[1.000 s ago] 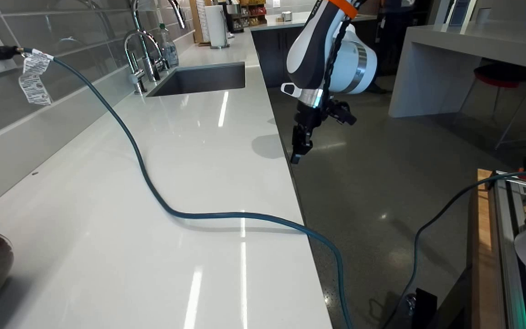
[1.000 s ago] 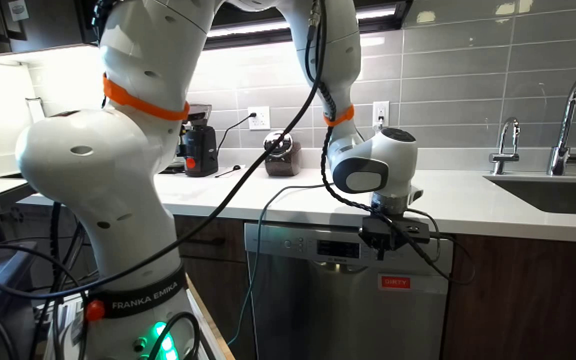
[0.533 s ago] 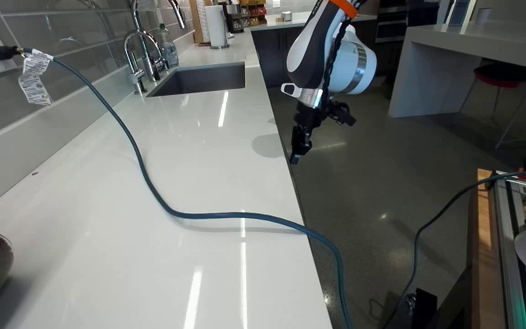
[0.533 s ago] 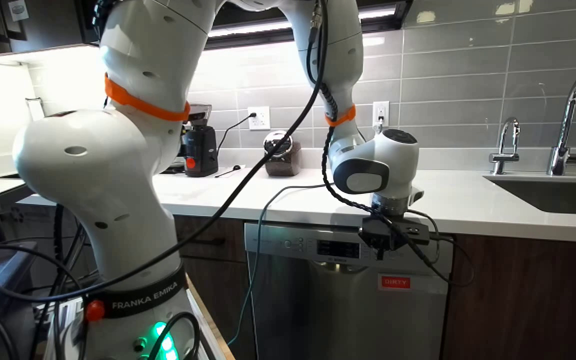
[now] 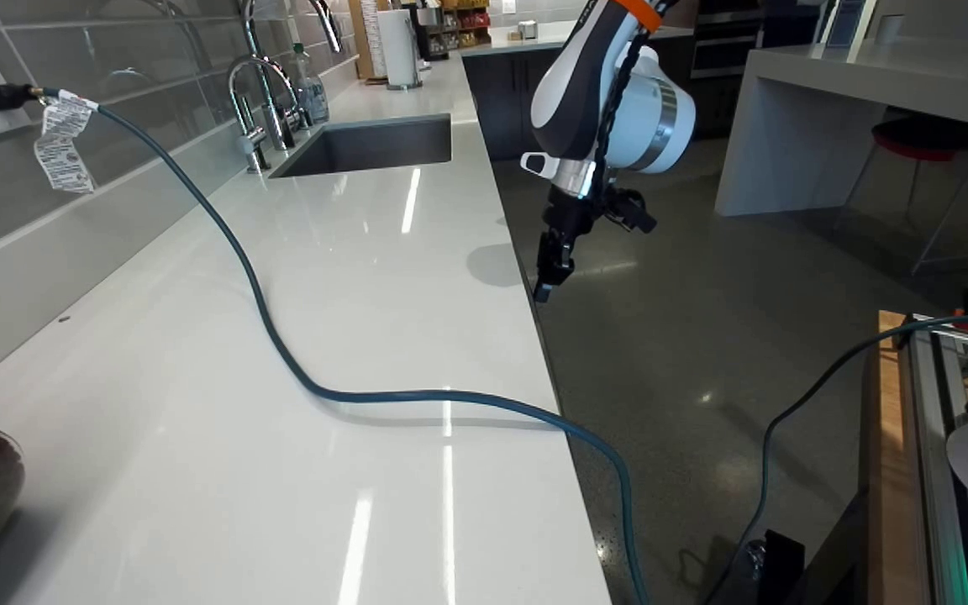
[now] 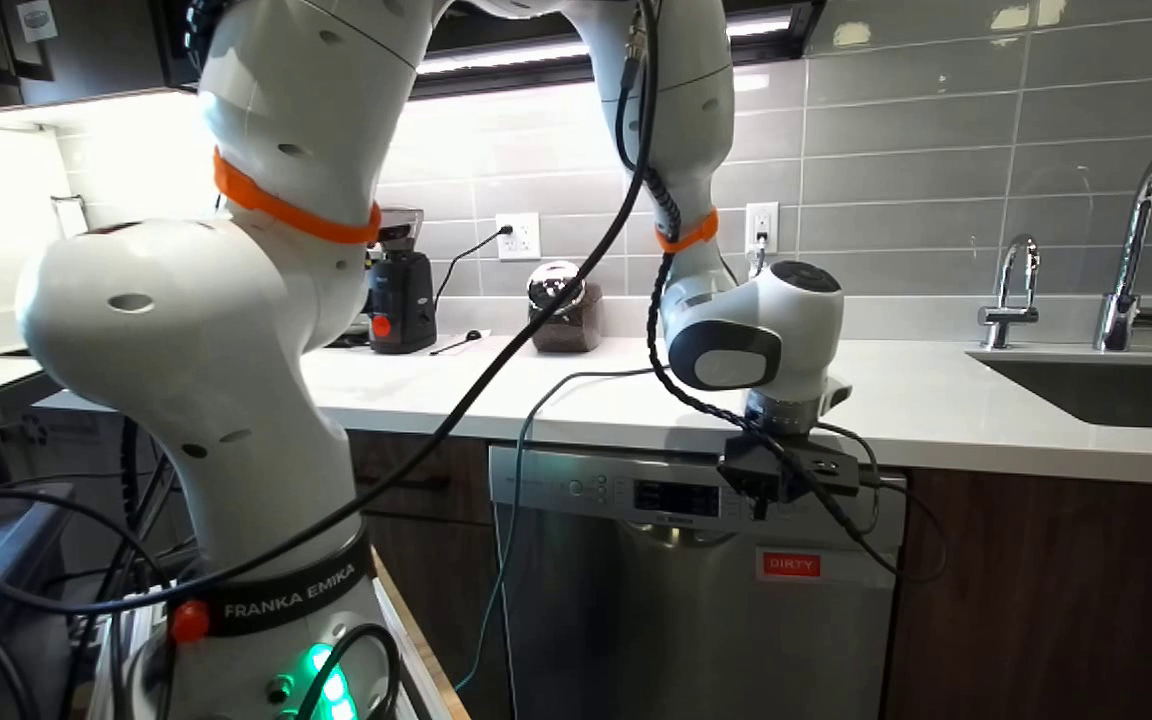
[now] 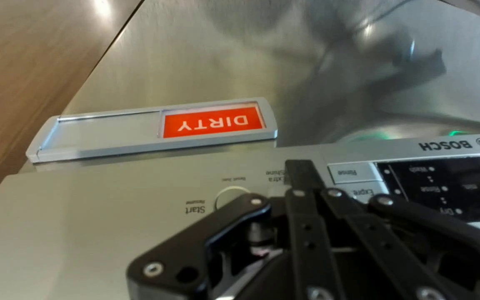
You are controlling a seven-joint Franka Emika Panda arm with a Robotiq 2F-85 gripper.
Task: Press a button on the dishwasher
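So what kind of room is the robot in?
It looks like a kitchen: there's a dishwasher under a long white counter, and a sink set into the counter. Home or office, I can't tell.

Black jointed gripper point(image 5: 542, 294): its fingers point(image 5: 555, 260) point downward.
Glossy white countertop point(image 5: 366, 319): edge just beside the fingers.
Dark rectangular sink point(image 5: 383, 144), tall curved chrome faucet point(image 5: 279, 128): beyond the fingers.
Long teal-blue cable point(image 5: 434, 396): on the near side of the fingers, crosses the countertop and hangs over its edge.
Polished grey floor point(image 5: 669, 361): beneath the fingers.
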